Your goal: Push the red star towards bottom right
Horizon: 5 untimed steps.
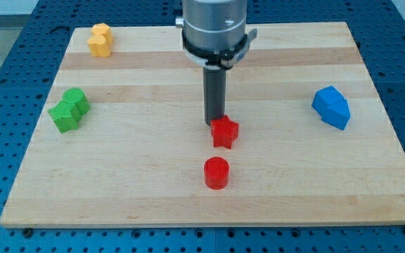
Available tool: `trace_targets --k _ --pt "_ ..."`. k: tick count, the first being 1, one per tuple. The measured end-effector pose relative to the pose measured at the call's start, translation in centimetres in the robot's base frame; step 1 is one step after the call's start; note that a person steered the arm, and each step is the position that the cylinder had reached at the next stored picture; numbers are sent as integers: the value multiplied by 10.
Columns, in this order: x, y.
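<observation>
My tip (214,123), the lower end of a straight dark rod with no fingers to part or close, stands on the pale wooden board (153,197) touching, or all but touching, the upper left edge of the small red star-shaped block (224,132). That star lies just below and slightly to the view's right of my tip, near the middle of the board. This placement looks deliberate: with the rod behind the star on its upper left side, a slide down and to the view's right would carry the block toward the bottom right corner. Directly below my tip, a little past the star, sits a red cylinder block (216,173); it lies near the star's lower left, so I judge that a push angled well to the right should miss it. Far to the view's right of my tip rests a blue block with sloped faces (331,107). Well off to the view's left are a green block (69,110) and, higher up, a yellow block (100,40), both clear of the intended path.
</observation>
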<state>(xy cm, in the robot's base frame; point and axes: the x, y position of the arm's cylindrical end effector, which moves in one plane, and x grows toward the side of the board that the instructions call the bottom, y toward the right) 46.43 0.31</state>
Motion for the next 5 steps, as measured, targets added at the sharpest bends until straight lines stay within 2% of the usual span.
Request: trace_targets --k 1,3,5 --pt "13 3" --pt "-11 65" --pt "56 94"
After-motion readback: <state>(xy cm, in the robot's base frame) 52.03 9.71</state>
